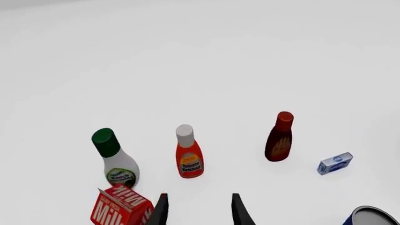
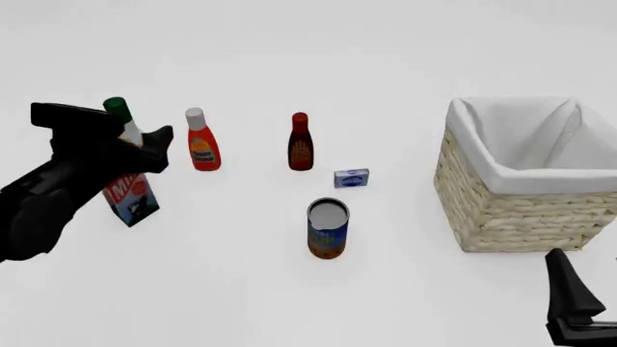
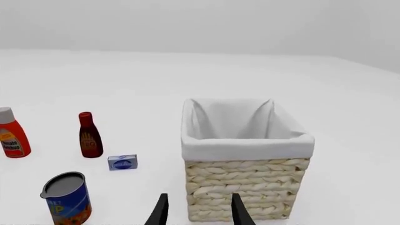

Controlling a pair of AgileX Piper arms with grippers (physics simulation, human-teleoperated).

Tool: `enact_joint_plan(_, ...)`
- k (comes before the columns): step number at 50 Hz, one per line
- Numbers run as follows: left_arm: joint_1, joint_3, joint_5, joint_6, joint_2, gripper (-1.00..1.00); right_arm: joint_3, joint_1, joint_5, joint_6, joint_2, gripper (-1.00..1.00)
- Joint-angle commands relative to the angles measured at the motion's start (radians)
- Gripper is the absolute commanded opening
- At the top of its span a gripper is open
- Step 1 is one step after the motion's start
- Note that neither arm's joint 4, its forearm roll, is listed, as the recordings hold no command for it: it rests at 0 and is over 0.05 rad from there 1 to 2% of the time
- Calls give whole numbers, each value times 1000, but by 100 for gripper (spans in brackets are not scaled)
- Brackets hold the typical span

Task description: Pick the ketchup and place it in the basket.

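My two arms and their grippers, all in matt black.

My left arm is a thick, rounded black limb that broadens toward the near edge of the front view; it carries a blocky, angular head with a flat bar on top, and my left gripper ends in two slim, dark, wedge-shaped fingers that taper to points. My right gripper has the same pair of thin black tapered blades; in the front view one of them stands as a narrow pointed fin above a squared black base. I show no cables, screws or markings in these renders.
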Motion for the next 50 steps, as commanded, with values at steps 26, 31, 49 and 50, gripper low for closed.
enact_joint_plan(26, 27, -266, 50, -25, 258, 100, 4, 2, 16, 1, 1, 100)
enact_joint_plan(31, 31, -277, 30, -26, 300, 100, 5, 2, 17, 2, 2, 100)
enact_joint_plan(49, 46, -365, 20, -33, 402, 100, 6, -7, 16, 0, 2, 100)
enact_joint_plan(50, 46, -371, 23, -34, 404, 100, 6, -7, 16, -1, 2, 100)
